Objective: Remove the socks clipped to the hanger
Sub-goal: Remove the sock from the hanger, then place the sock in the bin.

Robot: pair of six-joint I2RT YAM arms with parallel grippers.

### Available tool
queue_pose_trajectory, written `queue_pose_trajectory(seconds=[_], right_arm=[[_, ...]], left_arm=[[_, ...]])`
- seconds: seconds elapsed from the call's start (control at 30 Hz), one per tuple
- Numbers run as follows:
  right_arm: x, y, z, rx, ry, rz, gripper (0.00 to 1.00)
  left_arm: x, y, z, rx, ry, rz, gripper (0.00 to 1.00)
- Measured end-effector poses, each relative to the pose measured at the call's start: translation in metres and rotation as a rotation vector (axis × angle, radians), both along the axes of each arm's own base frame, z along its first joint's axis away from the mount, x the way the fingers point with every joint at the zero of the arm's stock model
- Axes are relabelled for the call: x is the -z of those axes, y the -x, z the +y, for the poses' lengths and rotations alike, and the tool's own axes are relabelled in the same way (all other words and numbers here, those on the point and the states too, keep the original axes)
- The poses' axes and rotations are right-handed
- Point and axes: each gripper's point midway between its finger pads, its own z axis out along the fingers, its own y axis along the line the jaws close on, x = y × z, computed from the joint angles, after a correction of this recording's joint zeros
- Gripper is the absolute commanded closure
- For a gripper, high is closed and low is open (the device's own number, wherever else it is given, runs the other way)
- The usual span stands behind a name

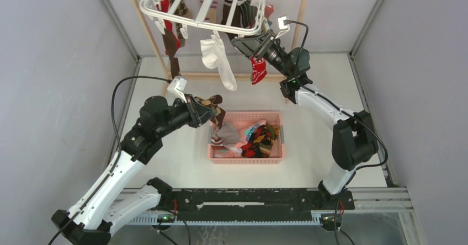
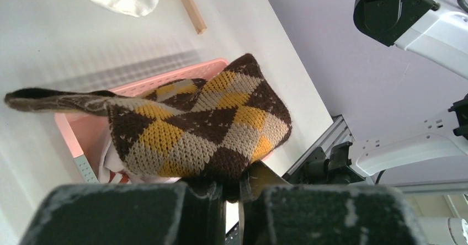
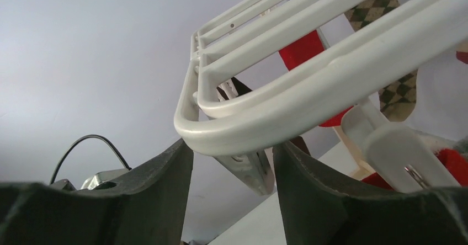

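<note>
Left pincer (image 2: 232, 188) clenched on argyle sock (image 2: 204, 123). Sock's long axis roughly level, at far-left corner of basket (image 1: 246, 160). Judged drop spot: just right of pincer and below it.

Right pincer (image 3: 232, 159) released, fingers either side of clip (image 3: 248, 170) under near rim of hanger (image 3: 309, 88). Contact with clip unclear.

Red sock (image 1: 258, 68) hangs below that pincer, long axis vertical. White sock (image 1: 219, 60) just left of it. Right arm nearer hanger. More socks clipped behind.

Basket on surface (image 1: 314, 129).
</note>
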Motion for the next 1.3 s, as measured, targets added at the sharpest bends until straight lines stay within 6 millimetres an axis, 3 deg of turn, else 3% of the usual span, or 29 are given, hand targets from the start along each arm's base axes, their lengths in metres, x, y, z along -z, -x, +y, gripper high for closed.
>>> queue_pose_trajectory(seconds=[0.27, 0.6, 0.87, 1.03, 1.3], right_arm=[[0.014, 0.001, 0.001, 0.004, 0.025, 0.047, 0.25], [0.060, 0.026, -0.014, 0.023, 0.114, 0.161, 0.21], [0.108, 0.050, -0.045, 0.062, 0.198, 0.264, 0.21], [0.118, 0.070, -0.064, 0.090, 0.246, 0.275, 0.21], [0.129, 0.102, -0.082, 0.107, 0.345, 0.276, 0.21]], left_arm=[[-0.004, 0.003, -0.002, 0.014, 0.022, 0.002, 0.89], [-0.002, -0.004, -0.014, 0.042, 0.043, 0.028, 0.88], [0.003, -0.015, -0.031, 0.069, 0.066, 0.049, 0.88], [0.012, -0.017, -0.049, 0.107, 0.064, 0.073, 0.87], [0.036, -0.020, -0.077, 0.148, 0.035, 0.114, 0.75]])
